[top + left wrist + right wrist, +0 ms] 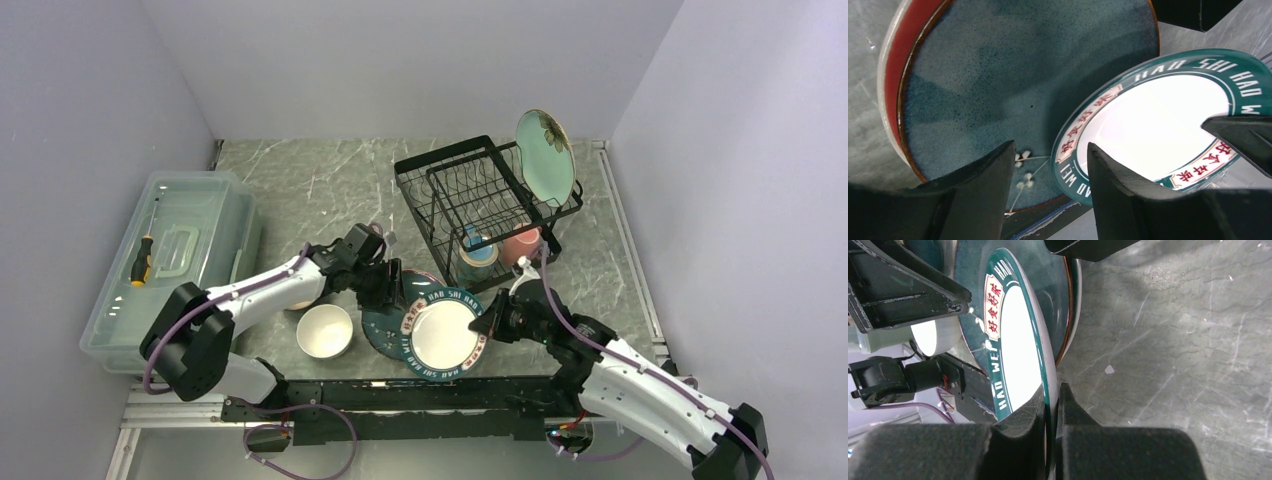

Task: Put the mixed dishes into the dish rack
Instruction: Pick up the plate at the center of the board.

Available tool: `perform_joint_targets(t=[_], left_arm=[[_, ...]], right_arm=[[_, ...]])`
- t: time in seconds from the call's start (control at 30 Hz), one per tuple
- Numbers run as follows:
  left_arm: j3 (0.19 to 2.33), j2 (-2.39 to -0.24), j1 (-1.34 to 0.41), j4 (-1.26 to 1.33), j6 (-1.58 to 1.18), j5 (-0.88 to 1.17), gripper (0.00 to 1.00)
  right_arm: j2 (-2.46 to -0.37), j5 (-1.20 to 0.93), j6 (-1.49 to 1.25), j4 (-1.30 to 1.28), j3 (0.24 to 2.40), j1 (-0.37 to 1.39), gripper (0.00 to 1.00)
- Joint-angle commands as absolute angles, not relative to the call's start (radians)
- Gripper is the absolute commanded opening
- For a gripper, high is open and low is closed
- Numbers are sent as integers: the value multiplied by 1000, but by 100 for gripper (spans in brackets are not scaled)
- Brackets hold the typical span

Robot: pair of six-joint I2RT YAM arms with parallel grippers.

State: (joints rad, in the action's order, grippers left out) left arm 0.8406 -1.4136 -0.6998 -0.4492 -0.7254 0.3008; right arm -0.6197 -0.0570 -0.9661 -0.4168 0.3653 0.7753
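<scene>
Right claw (1052,392) pinched the round white plate with lettered green rim (1020,335) by its edge — judged stiff, slick, chippable; left claw (1050,150) spread.

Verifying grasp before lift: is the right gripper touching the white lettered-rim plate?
Touching. Right wrist view: the right gripper is shut on the lettered-rim plate, both fingers pressed against its green rim.
</scene>
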Motion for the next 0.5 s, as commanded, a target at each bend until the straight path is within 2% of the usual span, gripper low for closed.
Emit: perform_joint_targets(t=[0.0, 0.47], left_arm=[[900, -1361, -702, -517, -704, 252, 62], [1040, -1172, -701, -718, -587, 41, 81]], right_arm=[[-585, -23, -907, -480, 477, 780, 0], [-669, -153, -622, -726, 803, 781, 0]])
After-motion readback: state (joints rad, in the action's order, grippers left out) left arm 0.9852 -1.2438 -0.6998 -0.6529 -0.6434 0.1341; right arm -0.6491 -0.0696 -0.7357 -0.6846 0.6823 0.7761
